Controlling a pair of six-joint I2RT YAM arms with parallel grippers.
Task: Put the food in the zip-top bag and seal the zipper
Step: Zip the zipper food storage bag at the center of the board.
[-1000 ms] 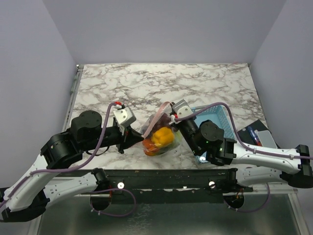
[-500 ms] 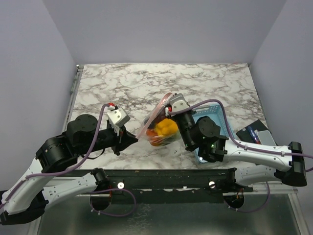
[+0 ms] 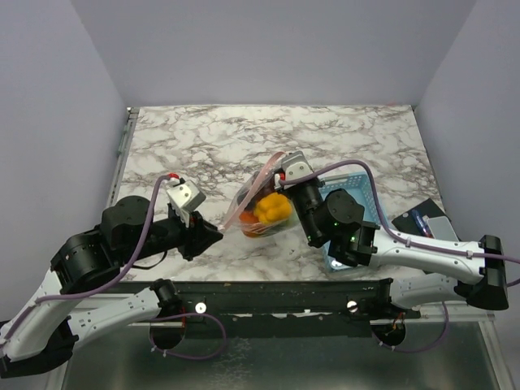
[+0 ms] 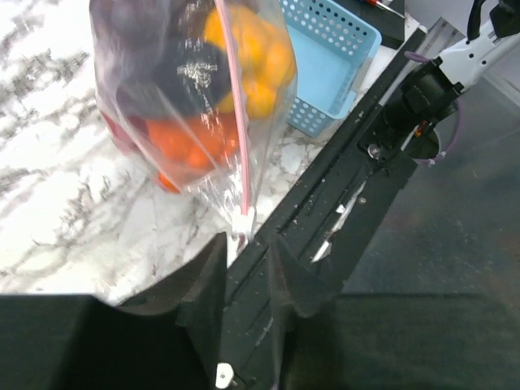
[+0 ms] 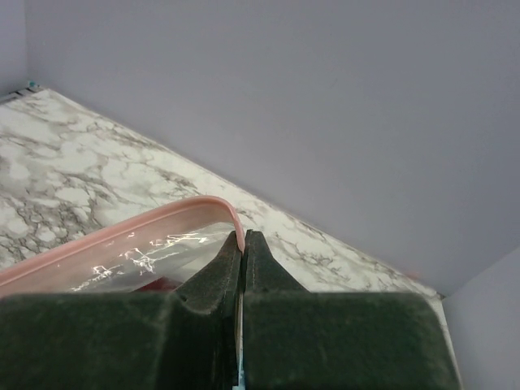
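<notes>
the floppy zip-top bag, sagging with food, is hanging by its stiffer zipper, right gripper pinching it, left gripper slightly parted.

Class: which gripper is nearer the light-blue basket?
Right. The right gripper is just left of the basket, pinching the bag; the left gripper sits beyond the bag, farther left.

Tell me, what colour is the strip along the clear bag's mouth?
Pink. The narrow zipper strip shows best in the left wrist view.
</notes>
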